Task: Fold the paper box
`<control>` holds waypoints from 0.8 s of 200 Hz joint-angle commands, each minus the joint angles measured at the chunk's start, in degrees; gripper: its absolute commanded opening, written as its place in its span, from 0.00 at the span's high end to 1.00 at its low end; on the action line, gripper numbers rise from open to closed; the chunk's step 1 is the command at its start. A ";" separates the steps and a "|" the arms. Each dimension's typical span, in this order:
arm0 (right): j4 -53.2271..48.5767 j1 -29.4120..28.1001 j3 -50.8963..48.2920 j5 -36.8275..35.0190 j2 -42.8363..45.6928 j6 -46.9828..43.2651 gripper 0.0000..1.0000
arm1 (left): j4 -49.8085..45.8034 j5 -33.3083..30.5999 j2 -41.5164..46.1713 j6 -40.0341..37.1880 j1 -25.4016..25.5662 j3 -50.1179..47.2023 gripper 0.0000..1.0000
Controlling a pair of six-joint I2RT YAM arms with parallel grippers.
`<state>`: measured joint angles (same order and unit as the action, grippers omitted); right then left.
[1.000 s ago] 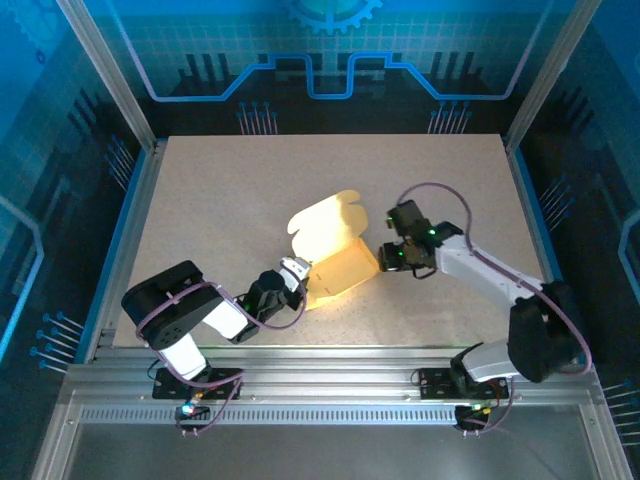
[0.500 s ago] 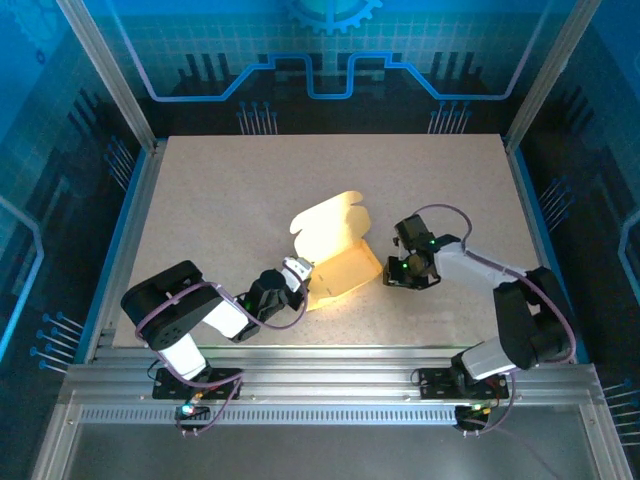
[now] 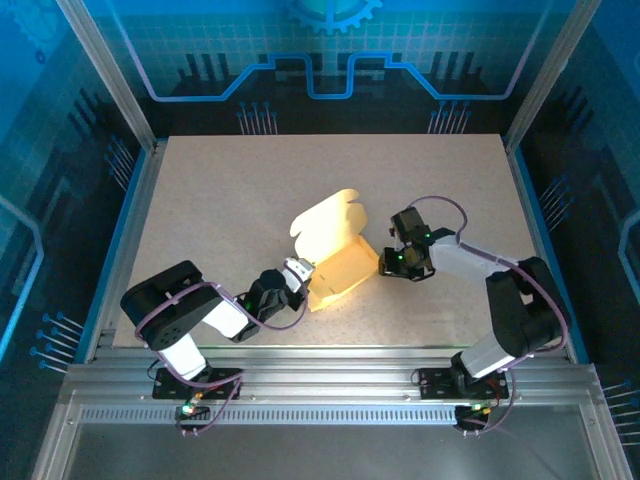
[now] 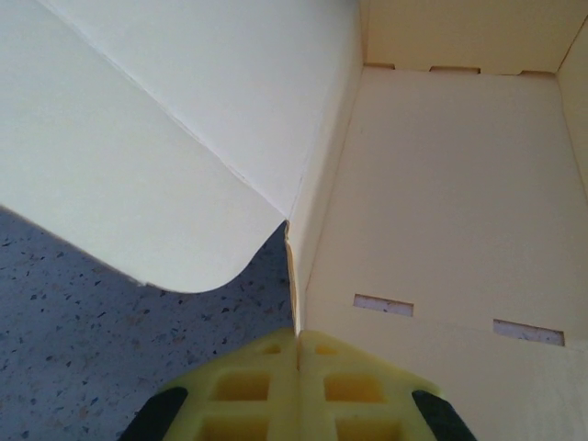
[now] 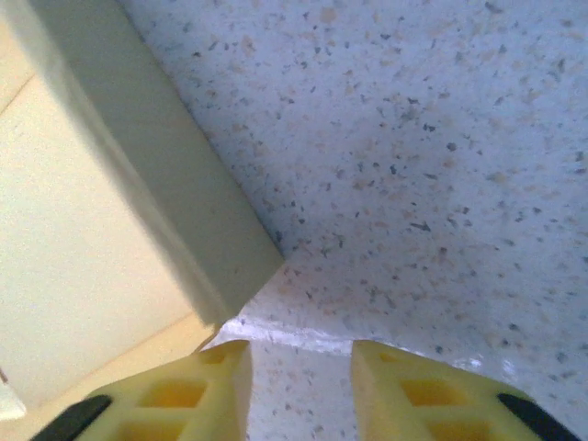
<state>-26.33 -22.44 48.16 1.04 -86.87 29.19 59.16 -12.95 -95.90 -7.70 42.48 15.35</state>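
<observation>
Left fingers (image 4: 248, 390), stretched low and forward, pinch paper box (image 4: 441, 184); right fingers (image 5: 413, 390) parted.

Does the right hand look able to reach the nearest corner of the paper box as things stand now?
Probably yes. The right hand is open and the paper box corner lies just in front of it, with nothing on the table between them.

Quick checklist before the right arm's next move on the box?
1. Left gripper clamped on the paper box wall: ok.
2. Right gripper open, nothing in its gap: ok.
3. Right gripper lined up at the box's corner: ok, the corner sits just left of it.
4. Right gripper touching the box: cannot tell.
5. Tall flap folded over: not ok, it stands raised.
</observation>
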 commanded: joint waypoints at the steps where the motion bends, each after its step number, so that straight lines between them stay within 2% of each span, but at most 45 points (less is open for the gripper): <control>1: -3.65 -0.02 0.60 -1.95 4.69 -6.66 0.57 | -4.48 2.23 0.45 -1.17 -0.05 0.85 1.00; 29: -5.31 -1.48 4.68 -2.09 4.12 -15.61 0.49 | -4.53 2.07 0.28 -0.91 -0.07 1.23 1.00; 68: -3.01 -2.35 10.41 -1.47 -4.14 -20.61 0.49 | -4.66 1.70 0.27 -0.43 -0.03 1.28 1.00; 111: -4.45 -2.60 16.53 -0.85 -13.10 -22.22 0.59 | -5.81 1.18 1.48 0.32 -0.10 1.28 1.00; 143: -4.52 -3.29 17.14 -3.03 -14.82 -22.23 0.71 | -7.03 1.17 2.37 0.91 -0.07 1.86 1.00; 160: -4.77 -3.66 17.05 -4.24 -14.90 -22.16 0.75 | -7.69 1.62 2.72 1.65 -0.07 2.14 0.96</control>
<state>-29.43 -24.95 63.70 -1.15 -101.19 7.53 55.31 -12.53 -94.19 -7.44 42.48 16.45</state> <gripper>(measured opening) 0.275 0.052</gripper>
